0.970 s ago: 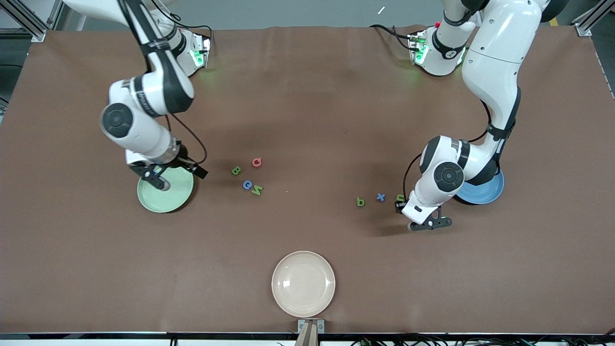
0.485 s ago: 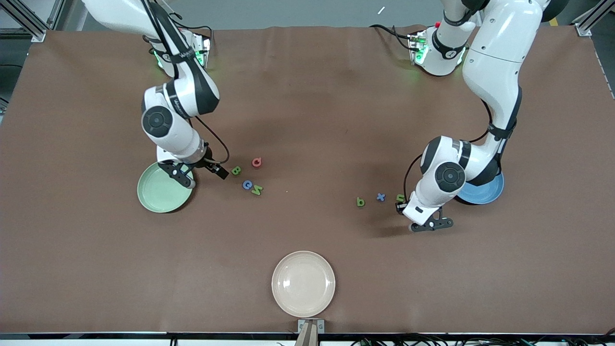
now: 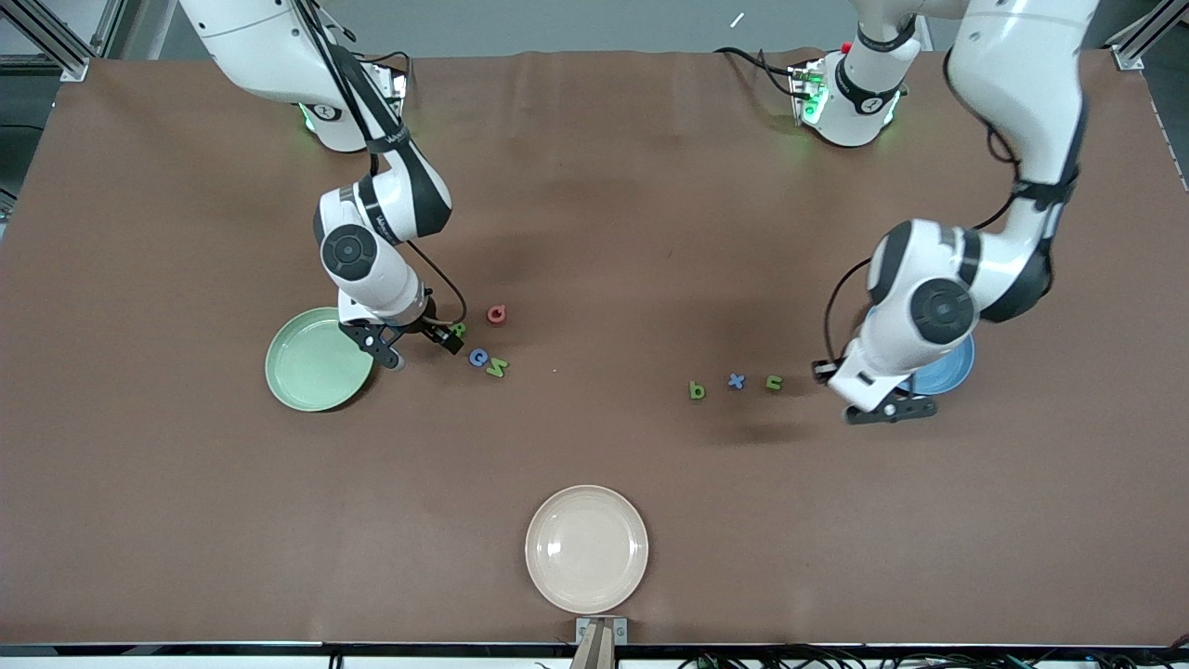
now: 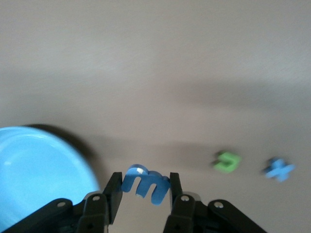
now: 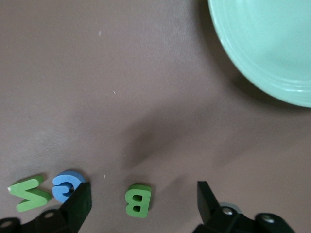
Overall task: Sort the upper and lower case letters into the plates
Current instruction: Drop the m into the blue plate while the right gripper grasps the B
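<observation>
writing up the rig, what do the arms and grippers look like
Both arms are glossy white with black joint bands and round dark grey joint caps. Thin black cables loop along the forearms. The left gripper and right gripper are black with two slim fingers. Green lights glow at both bases.

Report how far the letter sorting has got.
Done: nothing visibly; the green plate looks empty. In hand: the left tool is shut on a blue m beside the blue plate; the open right tool straddles the green B. Left: a, G, N, b, x, n.
</observation>
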{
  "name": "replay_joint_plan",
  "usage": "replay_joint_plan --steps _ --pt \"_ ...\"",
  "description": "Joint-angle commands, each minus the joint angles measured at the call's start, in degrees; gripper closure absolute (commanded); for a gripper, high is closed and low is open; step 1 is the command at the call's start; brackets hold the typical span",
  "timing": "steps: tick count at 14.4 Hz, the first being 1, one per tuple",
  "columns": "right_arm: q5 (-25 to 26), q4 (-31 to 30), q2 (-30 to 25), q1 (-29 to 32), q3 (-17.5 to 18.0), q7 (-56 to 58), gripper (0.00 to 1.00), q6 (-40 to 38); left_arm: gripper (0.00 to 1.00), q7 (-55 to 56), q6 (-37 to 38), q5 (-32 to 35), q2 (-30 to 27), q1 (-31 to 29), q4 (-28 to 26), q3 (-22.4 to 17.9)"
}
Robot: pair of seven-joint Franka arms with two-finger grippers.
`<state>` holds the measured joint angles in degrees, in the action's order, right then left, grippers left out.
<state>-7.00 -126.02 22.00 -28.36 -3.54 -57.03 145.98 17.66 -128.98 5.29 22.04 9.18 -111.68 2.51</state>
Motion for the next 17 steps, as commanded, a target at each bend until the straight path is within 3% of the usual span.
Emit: replay_joint_plan --steps 1,6,11,15,17 --pt "0.23 -0.46 0.67 -1.17 -0.42 -2.02 0.1 1.76 0.8 -9.54 -0.75 2.96 -6.03 -6.0 -8.62 0.39" --pt "0.23 -0.46 2.43 -3.01 -0.42 -4.49 0.28 3.6 0.8 -27.84 -4.6 7.37 -6.57 -15.5 -13.64 0.74" --pt "0.14 -0.46 3.14 -4.33 -0.42 -6.6 0.47 3.87 0.8 -28.65 -16.39 8.42 -3.94 -17.09 -19.0 0.65" --pt "0.14 -0.46 3.31 -4.16 -0.51 -6.51 0.74 3.52 0.8 -28.65 -18.41 11.4 -3.41 -19.02 -20.76 0.65" --pt "0.14 -0.46 3.23 -3.9 -0.51 -6.51 0.96 3.08 0.79 -28.65 -19.29 11.5 -3.41 -19.38 -21.29 0.74"
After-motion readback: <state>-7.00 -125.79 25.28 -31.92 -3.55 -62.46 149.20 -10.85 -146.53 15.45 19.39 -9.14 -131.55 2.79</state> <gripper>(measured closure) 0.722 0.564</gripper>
